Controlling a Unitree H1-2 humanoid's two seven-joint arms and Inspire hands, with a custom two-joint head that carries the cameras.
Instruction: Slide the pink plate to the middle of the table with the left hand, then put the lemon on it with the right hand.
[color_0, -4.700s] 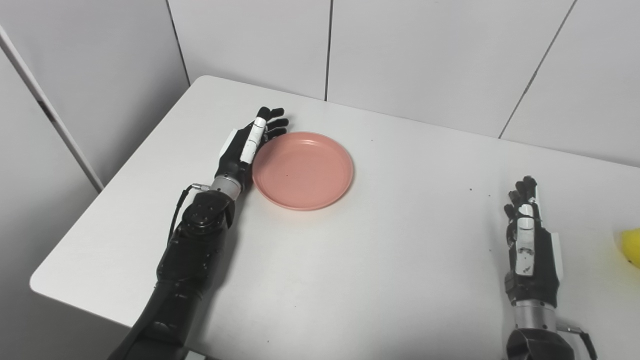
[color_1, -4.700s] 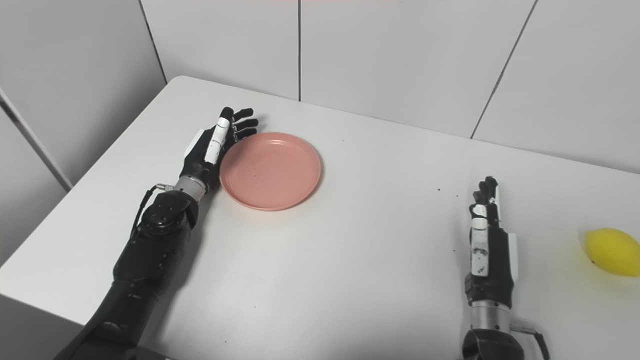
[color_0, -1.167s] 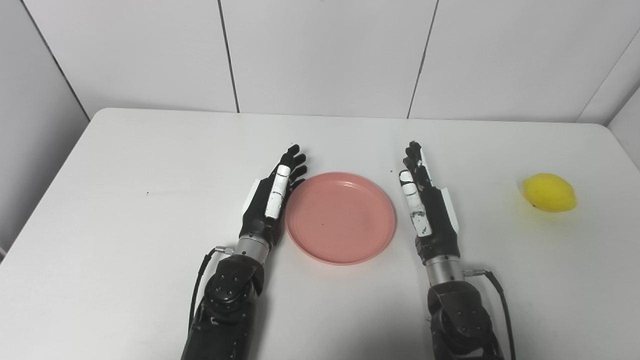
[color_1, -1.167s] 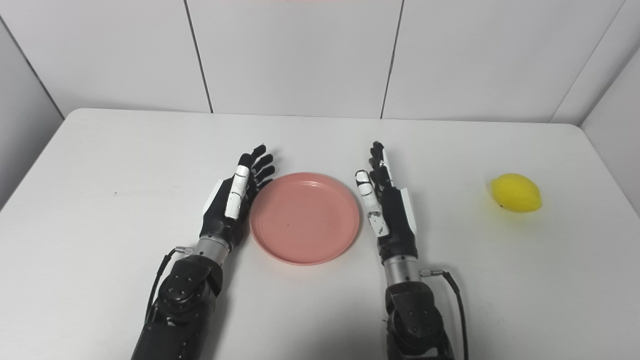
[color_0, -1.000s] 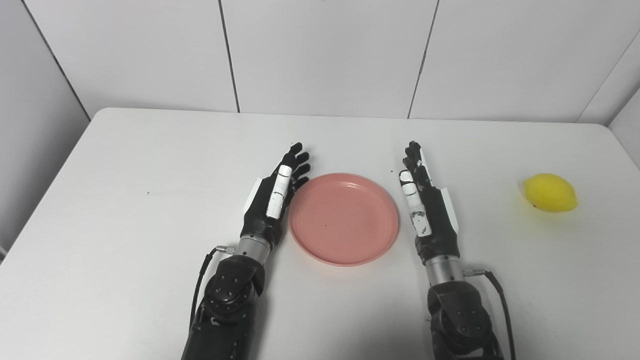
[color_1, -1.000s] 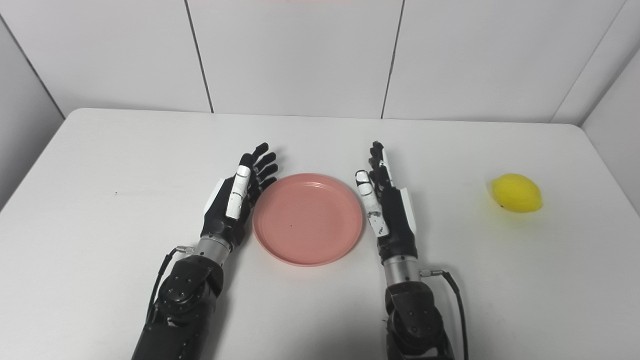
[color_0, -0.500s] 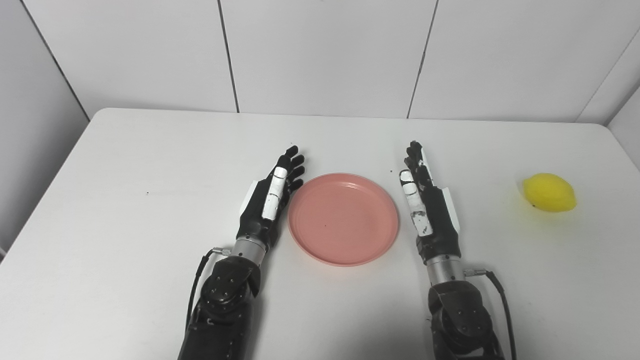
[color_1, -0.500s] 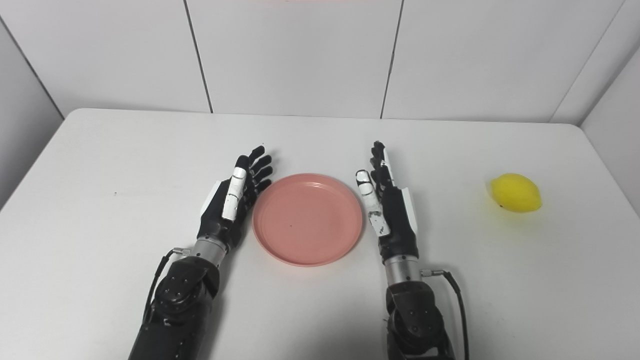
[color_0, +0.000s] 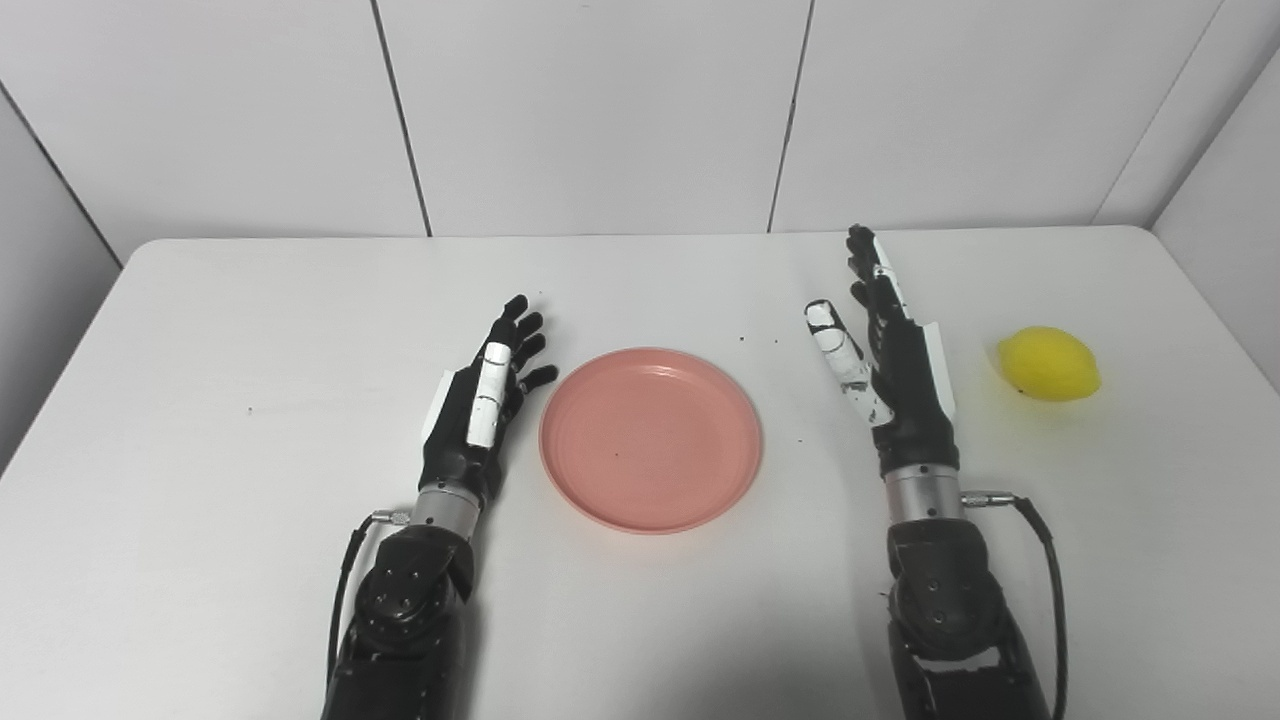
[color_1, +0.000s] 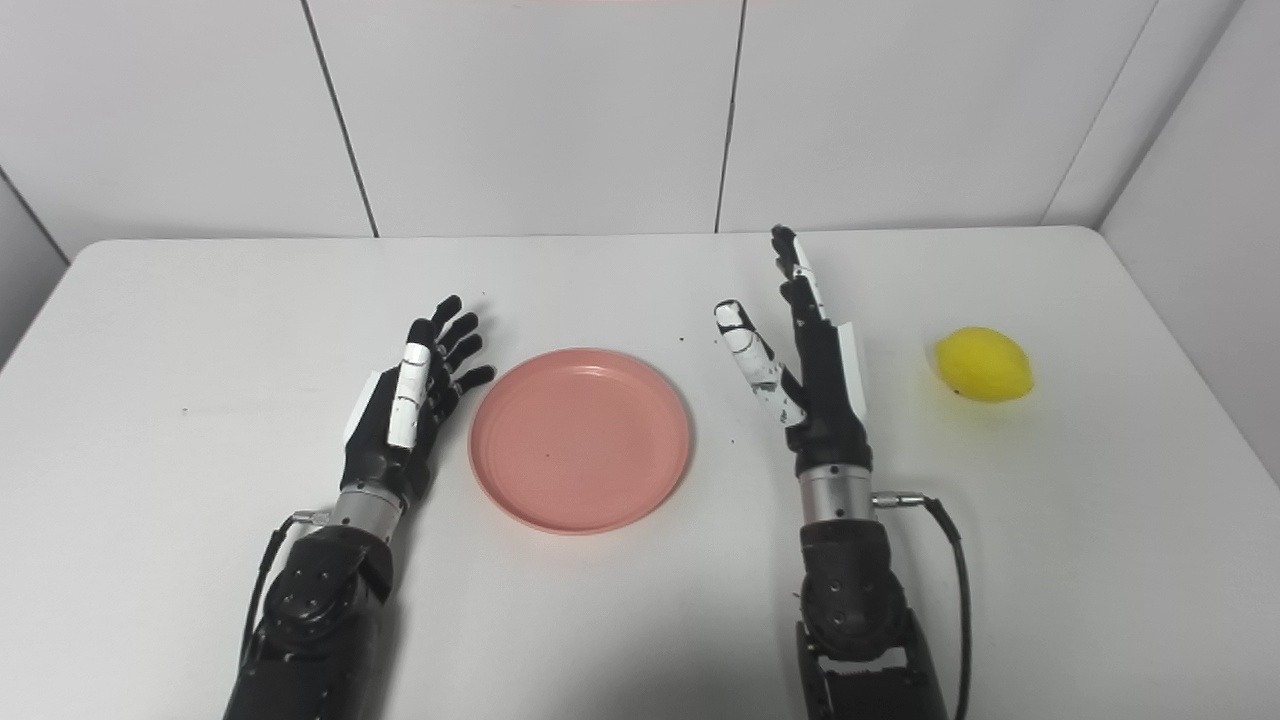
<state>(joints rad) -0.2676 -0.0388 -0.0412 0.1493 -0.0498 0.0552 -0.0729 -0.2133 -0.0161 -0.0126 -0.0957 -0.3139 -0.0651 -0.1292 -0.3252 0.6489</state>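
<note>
The pink plate (color_0: 651, 438) lies flat near the middle of the white table (color_0: 200, 330), with nothing on it. My left hand (color_0: 480, 410) rests just left of the plate, open, a narrow gap between it and the rim. My right hand (color_0: 890, 370) is raised to the right of the plate, open, fingers spread and pointing away from me. The yellow lemon (color_0: 1048, 364) sits on the table to the right of that hand, apart from it.
White wall panels (color_0: 600, 100) stand behind the table's far edge. The table's right edge (color_0: 1220, 330) runs close beyond the lemon. A few dark specks (color_0: 760, 340) dot the surface near the plate.
The camera has shifted a little to the right. My left hand has drawn back from the plate's rim. My right hand has lifted and moved right, toward the lemon, thumb spread wider.
</note>
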